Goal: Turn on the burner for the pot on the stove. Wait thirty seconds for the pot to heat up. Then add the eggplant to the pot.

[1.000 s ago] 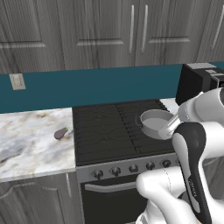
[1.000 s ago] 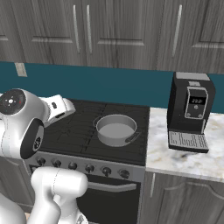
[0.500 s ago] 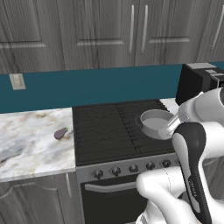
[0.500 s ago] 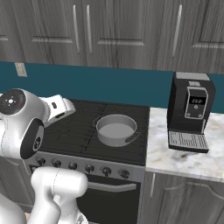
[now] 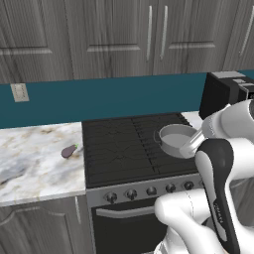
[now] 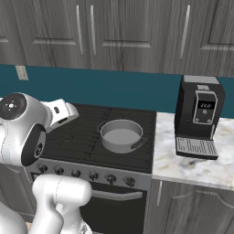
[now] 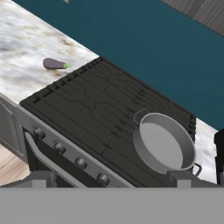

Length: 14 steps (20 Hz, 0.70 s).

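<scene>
The grey pot (image 7: 164, 142) stands lidless on the right front burner (image 7: 127, 131) of the black stove (image 7: 92, 103); it also shows in the base views, pot (image 5: 176, 139) and pot (image 6: 120, 135). On the marble counter left of the stove lies the small purple eggplant (image 7: 54, 64), eggplant (image 5: 69, 151). A row of dark knobs (image 7: 80, 163) runs along the steel front. My gripper (image 7: 111, 180) hovers high over the stove's front, open and empty, its fingertips (image 7: 43, 177) wide apart. The hand (image 6: 64, 113) is held above the stove's front.
A black coffee machine (image 6: 199, 116) stands on the marble counter right of the stove, close to the pot. The oven door's bar handle (image 6: 116, 195) sits below the knobs. Dark cabinets (image 5: 124, 34) hang above the teal backsplash.
</scene>
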Tool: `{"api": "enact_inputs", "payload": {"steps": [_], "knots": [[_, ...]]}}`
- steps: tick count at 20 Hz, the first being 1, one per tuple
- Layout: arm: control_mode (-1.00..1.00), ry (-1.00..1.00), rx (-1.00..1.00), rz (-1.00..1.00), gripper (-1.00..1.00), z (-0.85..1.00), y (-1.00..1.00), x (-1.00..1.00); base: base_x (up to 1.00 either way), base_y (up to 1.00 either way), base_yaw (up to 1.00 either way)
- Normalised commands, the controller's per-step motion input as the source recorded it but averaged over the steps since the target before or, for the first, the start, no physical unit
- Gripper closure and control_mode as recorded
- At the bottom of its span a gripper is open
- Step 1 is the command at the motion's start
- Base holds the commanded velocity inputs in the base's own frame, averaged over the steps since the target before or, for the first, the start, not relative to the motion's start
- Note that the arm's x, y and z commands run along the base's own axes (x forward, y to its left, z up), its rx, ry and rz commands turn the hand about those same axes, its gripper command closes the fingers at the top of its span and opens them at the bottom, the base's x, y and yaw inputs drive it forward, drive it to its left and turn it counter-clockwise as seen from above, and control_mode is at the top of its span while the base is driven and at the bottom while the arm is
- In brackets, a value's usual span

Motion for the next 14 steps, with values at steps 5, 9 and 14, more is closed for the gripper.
{"api": "enact_inputs", "payload": {"steps": [5,9,14], "knots": [[-1.00,0.00,0.00,0.00,-1.00,0.00,0.00,0.00,0.00,0.00,0.00],[-1.00,0.00,0.00,0.00,-1.00,0.00,0.00,0.00,0.00,0.00,0.00],[-1.00,0.00,0.00,0.00,-1.00,0.00,0.00,0.00,0.00,0.00,0.00]]}}
